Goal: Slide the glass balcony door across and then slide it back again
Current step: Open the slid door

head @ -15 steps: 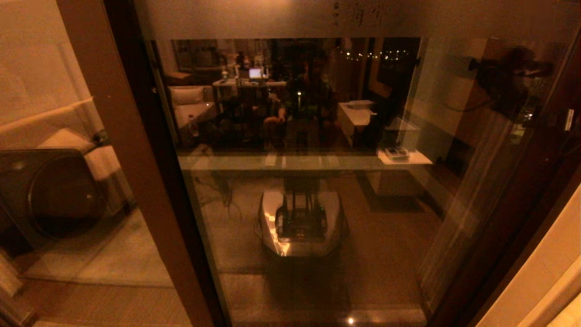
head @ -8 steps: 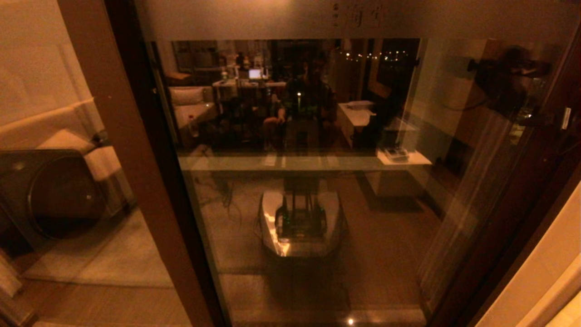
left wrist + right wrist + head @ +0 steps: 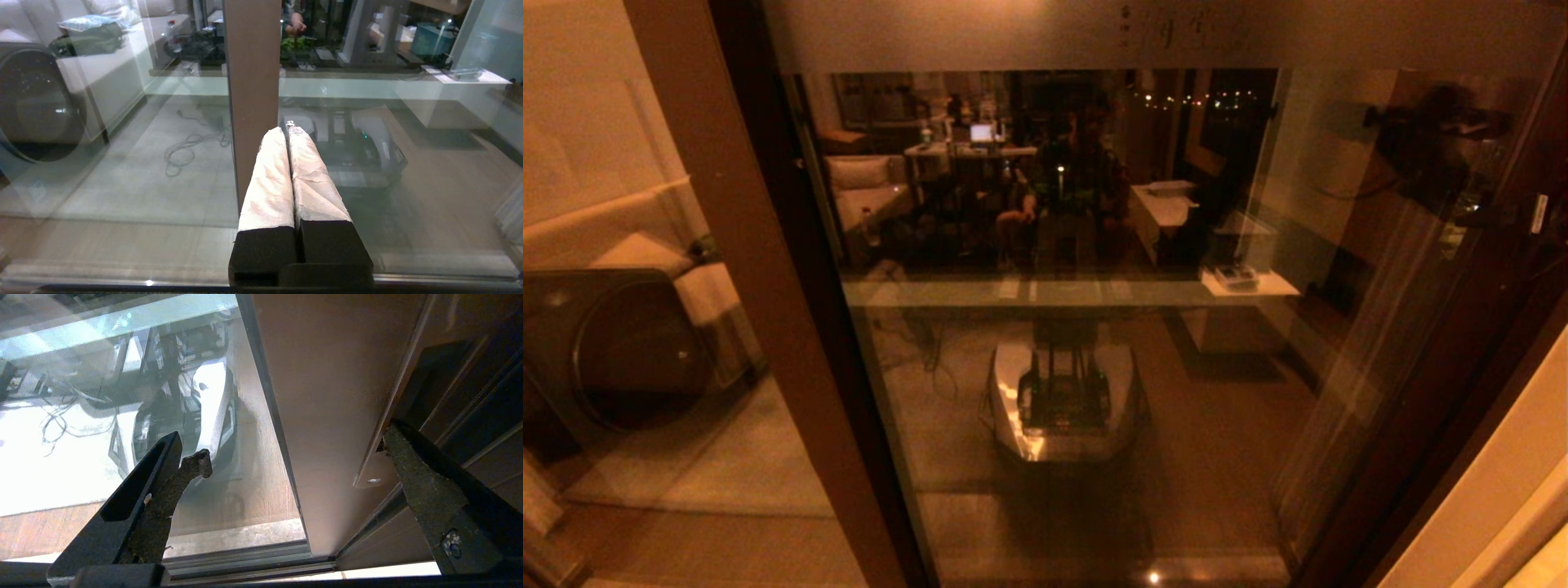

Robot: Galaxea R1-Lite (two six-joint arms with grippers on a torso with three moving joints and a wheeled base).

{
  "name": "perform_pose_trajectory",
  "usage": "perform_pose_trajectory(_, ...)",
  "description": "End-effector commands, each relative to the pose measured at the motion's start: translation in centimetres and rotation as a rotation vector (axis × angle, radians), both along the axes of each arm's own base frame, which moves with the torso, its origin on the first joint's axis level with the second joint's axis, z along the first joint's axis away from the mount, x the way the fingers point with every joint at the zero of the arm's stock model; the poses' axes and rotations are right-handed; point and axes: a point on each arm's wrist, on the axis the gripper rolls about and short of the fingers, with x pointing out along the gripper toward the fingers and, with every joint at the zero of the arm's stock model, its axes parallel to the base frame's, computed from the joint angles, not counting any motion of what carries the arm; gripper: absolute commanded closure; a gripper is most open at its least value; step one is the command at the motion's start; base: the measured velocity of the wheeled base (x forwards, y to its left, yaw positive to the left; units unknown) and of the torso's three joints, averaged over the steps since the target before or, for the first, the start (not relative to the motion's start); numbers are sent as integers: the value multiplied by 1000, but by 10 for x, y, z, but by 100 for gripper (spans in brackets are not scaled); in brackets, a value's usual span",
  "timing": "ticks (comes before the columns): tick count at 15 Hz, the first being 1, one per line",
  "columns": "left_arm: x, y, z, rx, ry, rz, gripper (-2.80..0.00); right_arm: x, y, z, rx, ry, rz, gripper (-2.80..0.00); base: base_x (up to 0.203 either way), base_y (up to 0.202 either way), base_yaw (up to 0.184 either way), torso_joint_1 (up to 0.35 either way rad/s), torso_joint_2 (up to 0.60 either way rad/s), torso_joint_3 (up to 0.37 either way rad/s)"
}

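Note:
The glass balcony door (image 3: 1094, 269) fills the head view, with a frosted top band (image 3: 980, 33) and a reflective pane. In the right wrist view my right gripper (image 3: 296, 445) is open astride the door's brown stile (image 3: 327, 396). One finger (image 3: 175, 477) lies in front of the glass. The other finger (image 3: 412, 473) rests at the stile's outer edge by the recessed handle, next to a small screw (image 3: 372, 480). My left gripper (image 3: 288, 130) is shut, its white-wrapped fingers pressed together and holding nothing. It points at a brown upright (image 3: 253, 81) between the panes.
A dark front-loading washer (image 3: 613, 351) stands behind the left glass. The floor track (image 3: 245, 563) runs under the door. A pale wall (image 3: 1503, 490) borders the right side. My own base (image 3: 1062, 400) shows as a reflection in the pane.
At the head view's right edge my right gripper has edged slightly left along with the door's right stile. Nothing else has visibly moved.

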Motion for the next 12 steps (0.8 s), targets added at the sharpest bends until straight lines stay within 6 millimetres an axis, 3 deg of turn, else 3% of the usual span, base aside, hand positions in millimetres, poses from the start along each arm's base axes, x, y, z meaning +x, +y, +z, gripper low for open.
perform_pose_trajectory(1, 3, 0, -9, 0, 34, 1, 0, -1, 3, 0, 4, 4, 12, -280, 0, 0, 0, 0, 0, 0)
perform_pose_trajectory(12, 3, 0, -9, 0, 34, 0, 0, 1, 16, 2, 6, 6, 43, -280, 0, 0, 0, 0, 0, 0)
